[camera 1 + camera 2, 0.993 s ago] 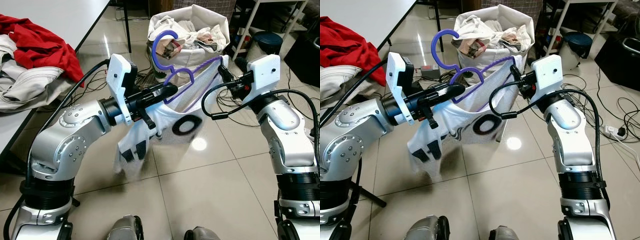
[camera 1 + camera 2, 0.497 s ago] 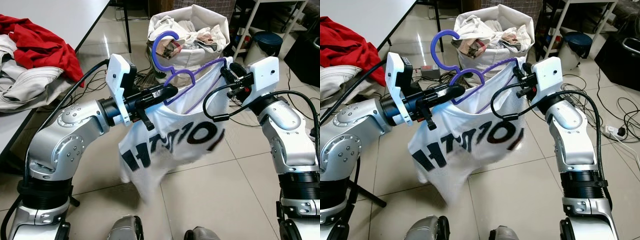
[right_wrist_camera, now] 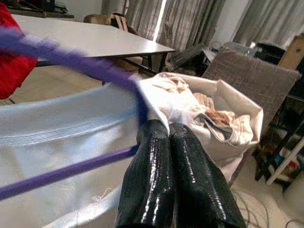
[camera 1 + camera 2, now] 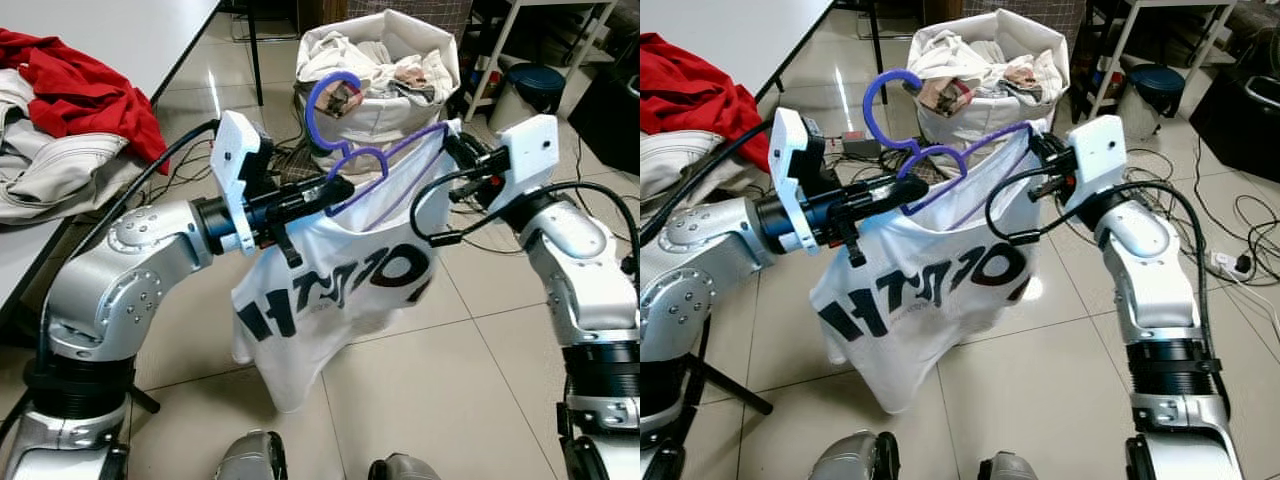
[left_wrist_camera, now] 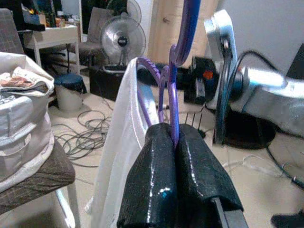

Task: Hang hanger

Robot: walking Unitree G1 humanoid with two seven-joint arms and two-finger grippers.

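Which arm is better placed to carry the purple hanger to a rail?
Probably the left. The left gripper is shut on the purple plastic hanger below its hook; the right gripper pinches the white printed T-shirt at the hanger's end.

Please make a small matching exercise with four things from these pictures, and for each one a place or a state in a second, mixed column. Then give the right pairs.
Things:
1. purple hanger
2. white T-shirt
3. red garment
4. laundry bag

Places or states:
A. lies on the table
B. stands on a chair, full of clothes
C. pinched in the left gripper
D. hangs down, black letters showing

Pairs: 1-C, 2-D, 3-A, 4-B
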